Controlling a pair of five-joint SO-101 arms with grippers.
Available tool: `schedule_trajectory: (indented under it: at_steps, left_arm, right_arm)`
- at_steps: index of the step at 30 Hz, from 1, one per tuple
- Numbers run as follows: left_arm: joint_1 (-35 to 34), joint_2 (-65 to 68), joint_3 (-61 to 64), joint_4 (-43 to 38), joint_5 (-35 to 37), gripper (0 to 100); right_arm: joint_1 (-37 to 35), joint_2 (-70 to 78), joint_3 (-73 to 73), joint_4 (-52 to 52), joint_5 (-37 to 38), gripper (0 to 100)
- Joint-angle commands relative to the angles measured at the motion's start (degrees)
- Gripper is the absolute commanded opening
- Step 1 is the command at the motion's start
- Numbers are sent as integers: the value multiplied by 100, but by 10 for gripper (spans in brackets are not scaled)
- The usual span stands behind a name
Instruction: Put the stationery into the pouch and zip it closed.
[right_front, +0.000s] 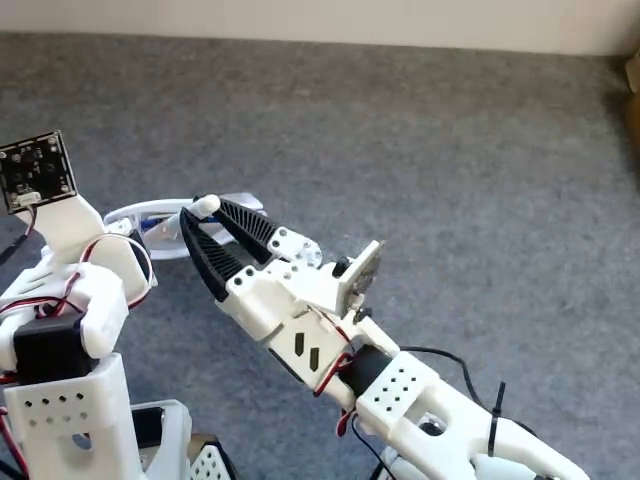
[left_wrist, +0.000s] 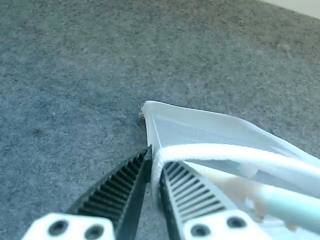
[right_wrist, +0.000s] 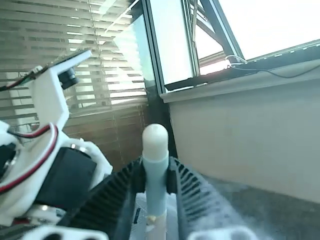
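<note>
From above we see the right gripper starting to open around a pen at the mesh pouch, from the left wrist the left gripper pinching its rim, from the right wrist the pen still between the fingers, so we judge releasing and zipping remain.

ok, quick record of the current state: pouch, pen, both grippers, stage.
pouch: translucent white, held up above grey table, mouth open
pen: light blue body, white cap up; lower end appears to be inside pouch
left gripper: shut on pouch rim
right gripper: starting to open around pen, above pouch
stage: pouch not yet zipped
</note>
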Motion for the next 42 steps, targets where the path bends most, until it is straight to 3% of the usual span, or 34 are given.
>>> schedule_trajectory:
  at_steps: [1,15,24,31,39,42]
  left_arm:
    - [66,-13,-145,-9,-26,8]
    - [57,-13,-145,-18,-35,8]
    - [-725,-13,-189,-35,-18,8]
    - [-1103,-13,-198,-114,105,8]
    - [-2009,-13,-198,-123,308,7]
    - [-2211,-13,-180,-123,316,7]
  right_arm:
    - [-84,-66,-145,541,-70,149]
    - [-75,-488,-101,734,-35,163]
    - [-84,-1991,-145,3152,-70,163]
    - [-171,-2097,-127,3899,-35,163]
    - [-330,-2079,-145,4576,-26,163]
    - [-330,-2079,-154,4813,290,163]
